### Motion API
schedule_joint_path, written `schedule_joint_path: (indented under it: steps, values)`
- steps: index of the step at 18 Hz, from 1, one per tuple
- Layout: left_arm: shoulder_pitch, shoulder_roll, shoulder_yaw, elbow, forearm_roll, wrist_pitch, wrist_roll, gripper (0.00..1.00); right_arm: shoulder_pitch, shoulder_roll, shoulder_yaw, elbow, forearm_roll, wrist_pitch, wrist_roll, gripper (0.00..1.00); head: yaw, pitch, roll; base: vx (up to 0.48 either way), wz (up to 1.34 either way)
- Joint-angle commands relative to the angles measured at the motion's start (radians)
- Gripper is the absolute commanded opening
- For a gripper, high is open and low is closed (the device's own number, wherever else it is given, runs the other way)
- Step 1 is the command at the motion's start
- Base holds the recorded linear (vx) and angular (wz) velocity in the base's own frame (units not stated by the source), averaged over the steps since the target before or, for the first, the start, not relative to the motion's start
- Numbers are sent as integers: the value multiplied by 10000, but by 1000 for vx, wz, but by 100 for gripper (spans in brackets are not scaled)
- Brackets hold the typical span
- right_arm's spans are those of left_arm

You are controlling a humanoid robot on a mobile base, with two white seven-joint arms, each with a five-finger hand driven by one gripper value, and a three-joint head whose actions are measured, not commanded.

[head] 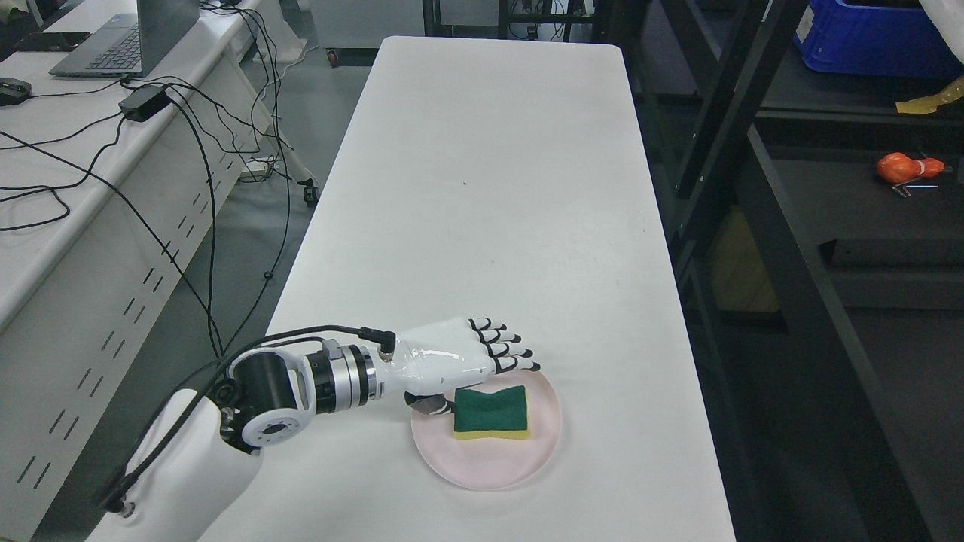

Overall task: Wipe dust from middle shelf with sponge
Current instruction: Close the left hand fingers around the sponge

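Observation:
A sponge (491,412) with a green scouring top and a yellow base lies flat on a pale pink plate (520,459) near the front of the white table (489,211). My left hand (482,376) comes in from the lower left and hovers at the sponge's far left corner. Its fingers (506,348) are stretched out above the plate's rim, and the thumb reaches toward the sponge's left edge. The hand is open and holds nothing. A dark shelving unit (798,248) stands to the right of the table.
On the shelves sit an orange toy (907,167), a blue crate (874,38) and a yellow item (930,102). A desk at the left carries a laptop (128,38), a power brick (144,102) and trailing cables.

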Motion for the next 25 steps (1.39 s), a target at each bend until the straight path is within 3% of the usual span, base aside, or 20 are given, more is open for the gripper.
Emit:
schedule_joint_path:
  steps: [1,4,6,9,12,16,20,25]
  values:
    - [-102,-113,-1997,142,-506,43,-25,94,0,-175,0,-175,0,8,4,100,0,0,0,0,0]
    - [-86,-97,-1982,142,-690,58,-41,94,0,-175,0,-175,0,8,4,100,0,0,0,0,0]
    - [-56,-21,-1844,142,-691,43,-71,88,0,-175,0,-175,0,8,4,100,0,0,0,0,0]
    - [-40,-97,-1370,142,-431,-3,-87,64,0,-175,0,-175,0,8,4,100,0,0,0,0,5]
    - [-40,-128,-985,172,931,-34,-87,26,0,-175,0,-175,0,8,4,100,0,0,0,1,14]
    - [-25,-327,-20,188,2173,-415,-56,2,0,-175,0,-175,0,8,4,100,0,0,0,0,-6]
    - [-25,-495,1144,157,3433,-799,66,0,0,-175,0,-175,0,8,4,100,0,0,0,0,-6]
    - [-55,-1920,2512,-11,4049,-1887,82,0,0,-175,0,-175,0,8,4,100,0,0,0,0,0]
